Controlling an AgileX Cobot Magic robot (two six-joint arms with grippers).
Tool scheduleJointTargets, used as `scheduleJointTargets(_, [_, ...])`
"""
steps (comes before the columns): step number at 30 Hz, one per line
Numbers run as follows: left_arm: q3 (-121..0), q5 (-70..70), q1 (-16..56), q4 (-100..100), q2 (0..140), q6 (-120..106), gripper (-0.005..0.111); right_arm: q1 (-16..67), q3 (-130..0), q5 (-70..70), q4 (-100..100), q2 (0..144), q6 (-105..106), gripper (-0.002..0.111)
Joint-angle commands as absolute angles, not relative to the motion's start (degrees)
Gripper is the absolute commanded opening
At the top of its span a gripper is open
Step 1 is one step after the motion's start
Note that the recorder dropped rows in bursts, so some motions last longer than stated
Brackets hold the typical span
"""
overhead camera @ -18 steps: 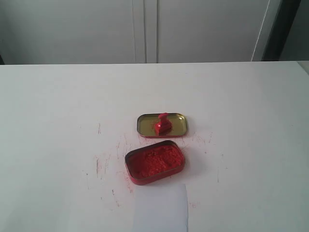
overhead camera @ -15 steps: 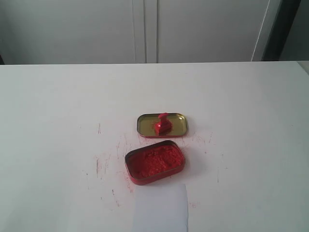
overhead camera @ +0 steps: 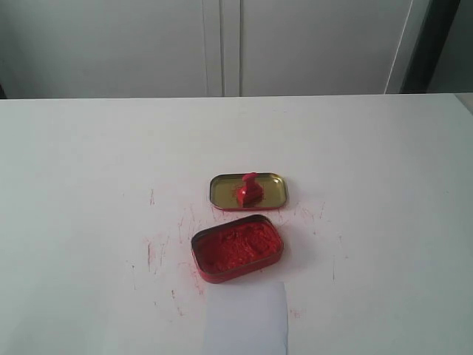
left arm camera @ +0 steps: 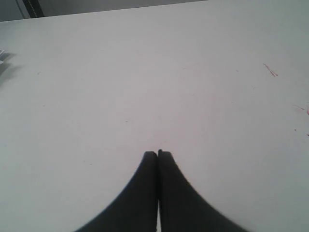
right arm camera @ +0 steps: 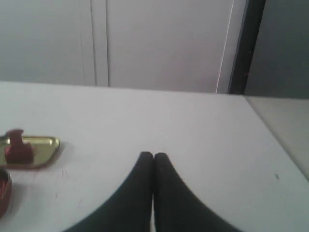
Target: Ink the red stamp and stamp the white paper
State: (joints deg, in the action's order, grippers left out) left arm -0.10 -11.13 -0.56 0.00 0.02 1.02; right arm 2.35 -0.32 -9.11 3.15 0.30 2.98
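The red stamp [overhead camera: 249, 189] stands upright inside the gold-lined tin lid [overhead camera: 270, 189] near the middle of the table. The right wrist view also catches the red stamp [right arm camera: 17, 146] on that lid [right arm camera: 43, 147]. In front of the lid lies the open red tin of crumbly ink paste [overhead camera: 237, 247]. The white paper [overhead camera: 246, 318] lies at the table's front edge, just below the tin. Neither arm shows in the exterior view. My left gripper [left arm camera: 157, 153] is shut over bare table, holding nothing. My right gripper [right arm camera: 153, 155] is shut and empty, off to the side of the lid.
Red ink smears [overhead camera: 159, 248] mark the white table [overhead camera: 89, 185] around both tins. Pale cabinet doors [overhead camera: 222, 44] stand behind the table's far edge, and a dark vertical strip [overhead camera: 429, 44] shows at the back right.
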Motion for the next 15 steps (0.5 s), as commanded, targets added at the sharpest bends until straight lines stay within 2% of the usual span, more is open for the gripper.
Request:
scheduleJointTargets(1, [0.00,-11.13,-0.40,-0.33,0.00,1.25,0.000,2.44,0.00,2.33,2.98,0.00,2.74,0.000])
scheduleJointTargets(7, [0.00,-11.13,-0.40,-0.33,0.00,1.25,0.000,2.44,0.00,12.36,2.98,0.00,2.74,0.000])
scheduleJointTargets(15, [0.00,-11.13,-0.40,-0.33,0.00,1.25,0.000,2.44,0.00,13.36,2.98,0.00,2.74,0.000])
